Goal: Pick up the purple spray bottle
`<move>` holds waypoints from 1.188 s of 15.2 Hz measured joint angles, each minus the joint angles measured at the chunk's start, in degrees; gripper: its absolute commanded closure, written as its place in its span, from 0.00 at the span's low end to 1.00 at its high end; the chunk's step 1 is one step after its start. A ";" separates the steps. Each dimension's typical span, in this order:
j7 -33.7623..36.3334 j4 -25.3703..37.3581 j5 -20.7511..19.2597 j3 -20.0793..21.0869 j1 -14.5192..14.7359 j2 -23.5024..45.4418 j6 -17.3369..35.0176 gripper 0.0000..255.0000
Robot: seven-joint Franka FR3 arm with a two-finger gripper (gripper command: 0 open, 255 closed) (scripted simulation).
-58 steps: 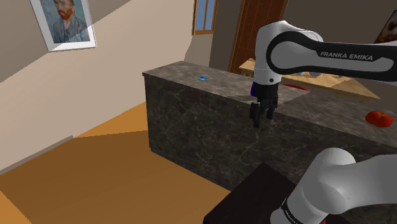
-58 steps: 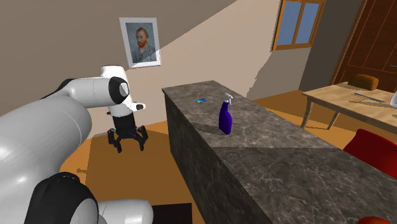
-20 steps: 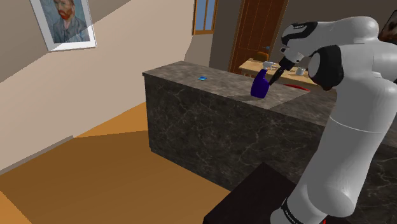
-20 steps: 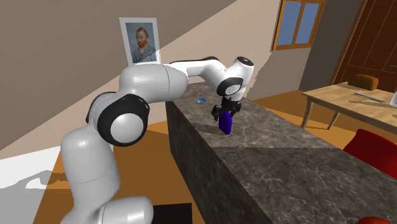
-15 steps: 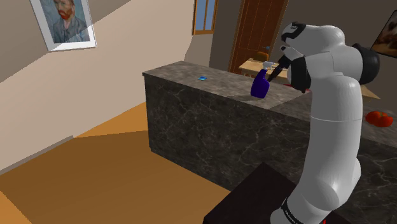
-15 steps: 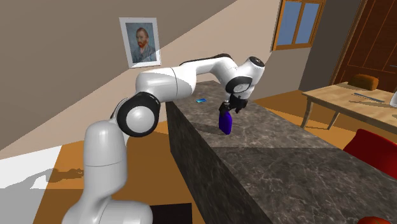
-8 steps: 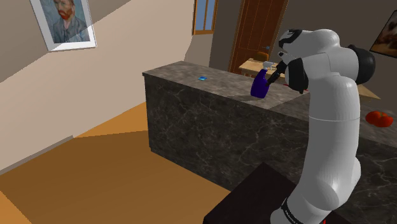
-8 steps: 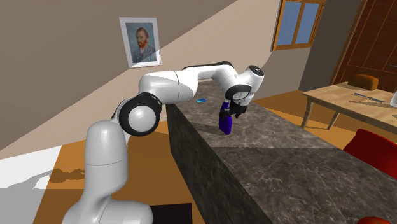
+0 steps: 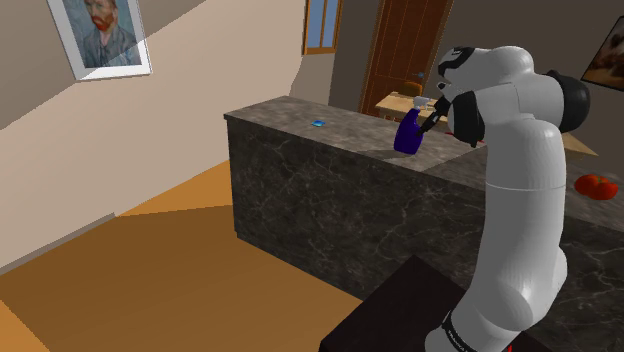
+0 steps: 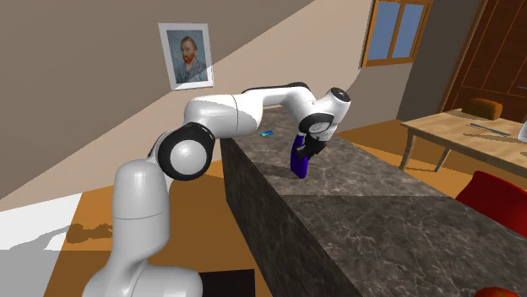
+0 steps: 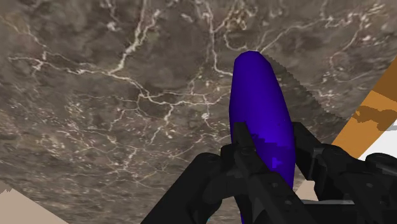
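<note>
The deep purple spray bottle stands on the dark veined stone counter, long axis upright, head up. The black two-finger gripper, at its 2 o'clock in the shoulder view, clasps its upper body.

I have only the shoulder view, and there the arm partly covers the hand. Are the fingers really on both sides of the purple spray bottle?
Observer: Yes. In the wrist view the purple spray bottle sits between the two fingers, and each touches one side of it.
Operator: Which part of it do they hold?
Observer: The upper part. In the second exterior view the hand covers the bottle's top, and the lower purple body shows under it.
Operator: Is the base off the countertop?
Observer: It seems not. In the second exterior view I see no gap between the base and the countertop.
</note>
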 measured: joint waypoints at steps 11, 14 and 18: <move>2.43 5.21 -0.60 -0.18 -1.45 -0.15 -4.38 1.00; 3.44 8.08 -0.52 -0.07 -2.62 0.13 -6.69 1.00; 4.82 12.09 -0.11 0.25 -4.39 0.73 -9.68 1.00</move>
